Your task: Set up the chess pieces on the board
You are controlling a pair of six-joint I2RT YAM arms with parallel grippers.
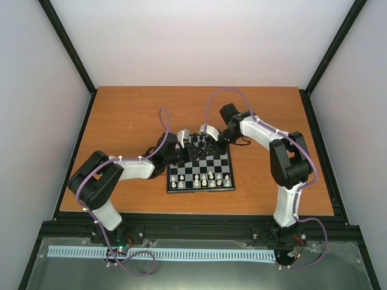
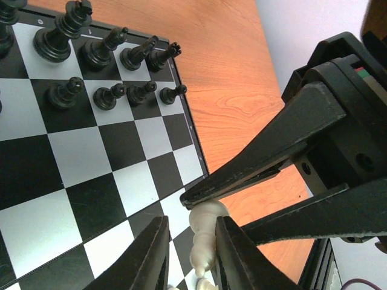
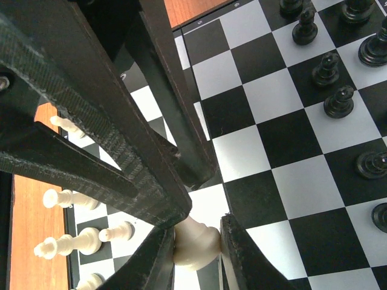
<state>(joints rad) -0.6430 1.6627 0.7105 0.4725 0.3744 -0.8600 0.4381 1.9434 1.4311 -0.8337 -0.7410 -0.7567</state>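
Observation:
The board [image 1: 207, 164] lies mid-table. Black chess pieces [image 2: 103, 54] fill its far rows and cream-white ones [image 1: 199, 180] its near rows. Both grippers meet above the board's far part. My right gripper [image 3: 196, 228] is shut on the round base of a cream-white piece [image 3: 195, 248], lifted clear of the squares. My left gripper [image 2: 190, 220] straddles that same piece [image 2: 204, 238]; one finger touches it and the other stands a little off it. The right gripper's fingers [image 2: 260, 157] reach in from the right with their tip at the piece's base. In the top view the left gripper [image 1: 195, 144] and right gripper [image 1: 205, 142] hide the piece.
Bare wooden tabletop [image 1: 133, 115] surrounds the board. More black pieces [image 3: 329, 66] stand to the right in the right wrist view, white ones [image 3: 66, 199] at its left. Black frame posts and white walls close in the sides.

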